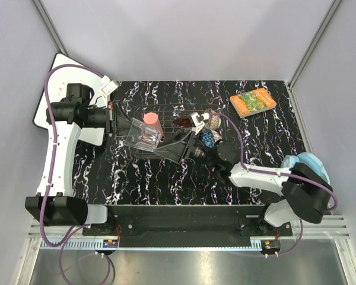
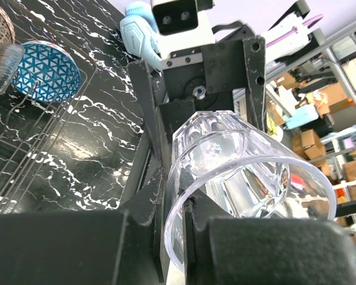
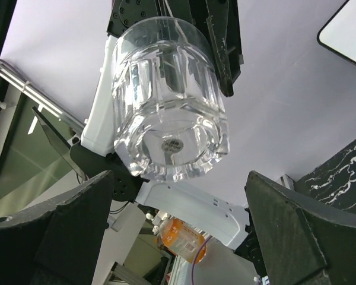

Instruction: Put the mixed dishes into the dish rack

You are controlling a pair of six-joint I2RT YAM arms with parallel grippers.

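The L gripper is clamped on the small clear glass. It holds the glass on its side, over the left end of the dark thin-wire dish rack. The R gripper is wide open & faces the glass's bottom, near it. The pink plastic cup is just behind the glass. The blue patterned bowl is at the rack's other end.

Bright even light, soft shadows; glare on small clear glass; near hands blurred.
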